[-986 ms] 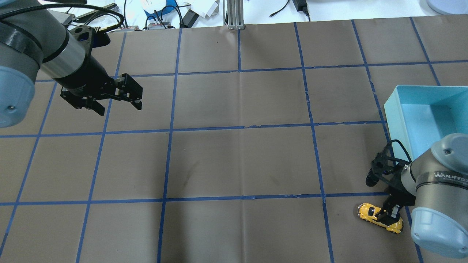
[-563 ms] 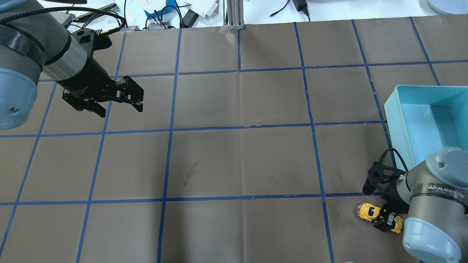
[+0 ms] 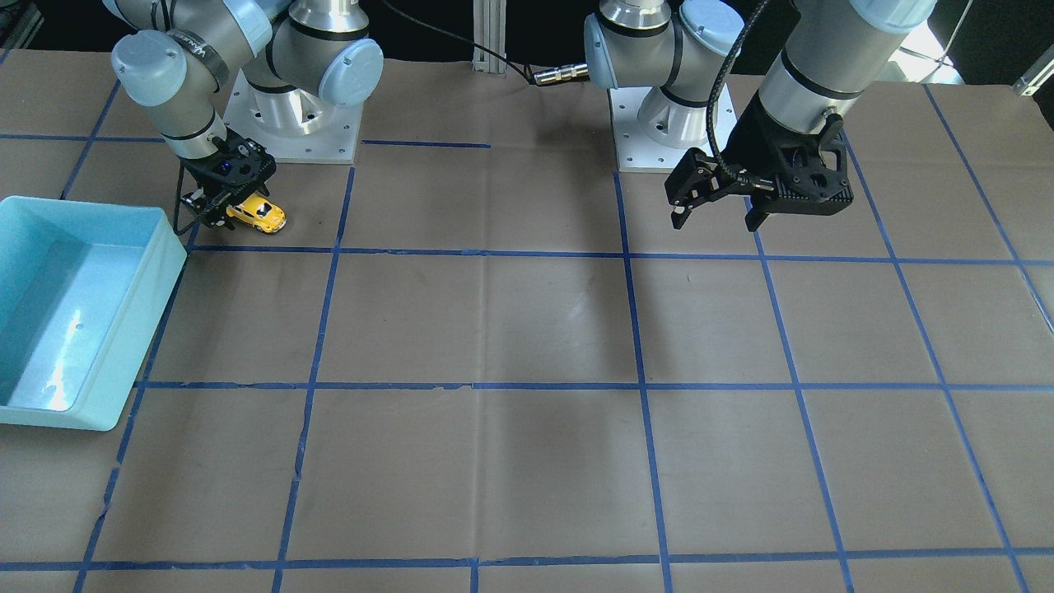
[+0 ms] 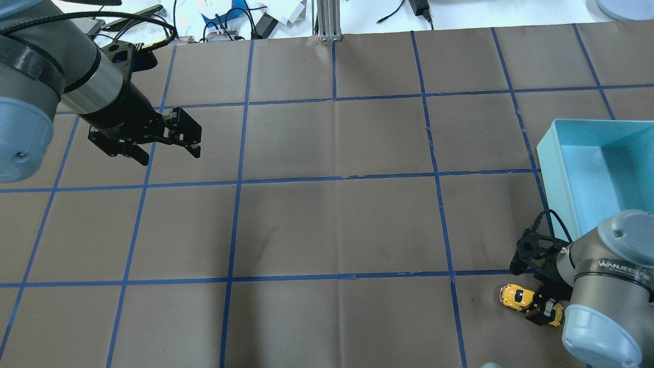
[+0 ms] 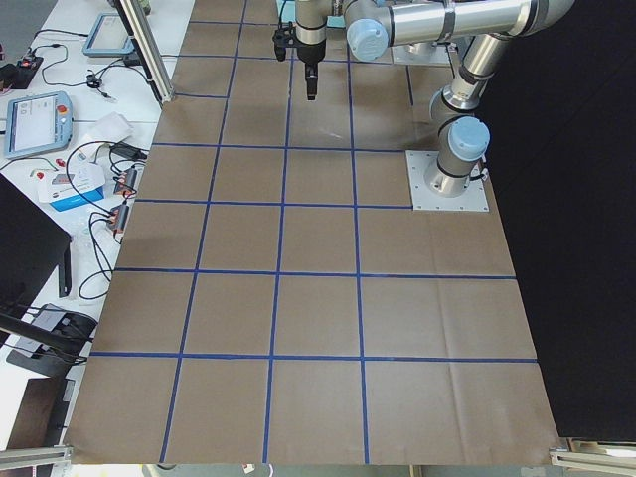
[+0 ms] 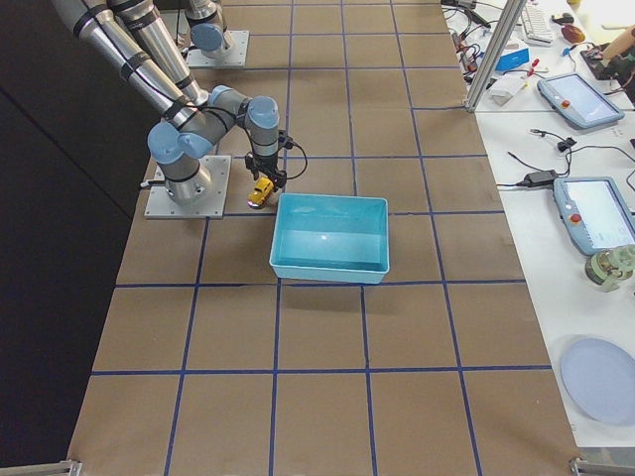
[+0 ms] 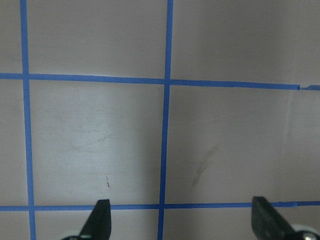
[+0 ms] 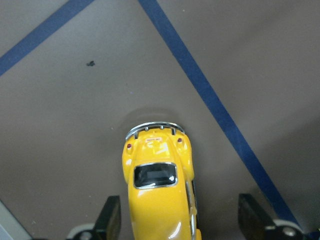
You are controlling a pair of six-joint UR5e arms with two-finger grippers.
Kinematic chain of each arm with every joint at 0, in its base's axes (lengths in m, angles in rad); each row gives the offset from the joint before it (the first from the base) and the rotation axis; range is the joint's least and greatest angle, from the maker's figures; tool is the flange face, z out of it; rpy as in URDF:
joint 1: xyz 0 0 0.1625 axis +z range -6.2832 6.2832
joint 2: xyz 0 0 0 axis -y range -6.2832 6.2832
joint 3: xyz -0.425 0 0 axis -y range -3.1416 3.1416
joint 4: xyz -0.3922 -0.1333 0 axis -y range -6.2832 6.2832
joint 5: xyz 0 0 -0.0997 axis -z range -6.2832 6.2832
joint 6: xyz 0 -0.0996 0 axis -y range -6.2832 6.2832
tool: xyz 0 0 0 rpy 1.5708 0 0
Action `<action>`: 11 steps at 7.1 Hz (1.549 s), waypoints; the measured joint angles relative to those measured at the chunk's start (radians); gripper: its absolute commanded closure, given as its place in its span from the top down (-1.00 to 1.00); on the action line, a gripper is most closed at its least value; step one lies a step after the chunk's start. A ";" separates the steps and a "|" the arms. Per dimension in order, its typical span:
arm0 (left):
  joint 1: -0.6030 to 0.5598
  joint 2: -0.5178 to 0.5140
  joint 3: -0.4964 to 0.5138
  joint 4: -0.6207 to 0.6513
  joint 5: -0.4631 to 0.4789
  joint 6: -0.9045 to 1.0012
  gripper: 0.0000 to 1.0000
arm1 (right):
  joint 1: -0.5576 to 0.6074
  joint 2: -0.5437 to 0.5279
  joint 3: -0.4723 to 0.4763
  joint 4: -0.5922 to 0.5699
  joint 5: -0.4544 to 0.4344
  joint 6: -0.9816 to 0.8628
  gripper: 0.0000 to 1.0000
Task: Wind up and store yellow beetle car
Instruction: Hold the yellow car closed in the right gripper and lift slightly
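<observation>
The yellow beetle car (image 4: pixel 517 297) stands on the brown table near the robot's right base, also in the front view (image 3: pixel 262 217) and right side view (image 6: pixel 260 191). My right gripper (image 4: pixel 543 307) is low over the car's front half, its jaws open on either side. In the right wrist view the car (image 8: pixel 159 200) sits between the two fingertips (image 8: pixel 109 220), with a gap on the right side. My left gripper (image 4: pixel 168 151) is open and empty, held above the table's far left; the left wrist view shows its gripper (image 7: pixel 182 222) over bare paper.
A light blue bin (image 4: pixel 554 168) stands open at the table's right edge, just beyond the car, also in the front view (image 3: pixel 160 272). Blue tape lines grid the brown paper. Cables and devices lie past the far edge (image 4: pixel 230 20).
My right gripper has come down from above the car to straddle it. The car has stayed put. The left gripper has barely shifted.
</observation>
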 measured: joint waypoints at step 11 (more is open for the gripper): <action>0.000 0.000 -0.004 -0.003 0.001 0.000 1.00 | -0.036 0.002 0.044 -0.058 0.012 -0.001 0.14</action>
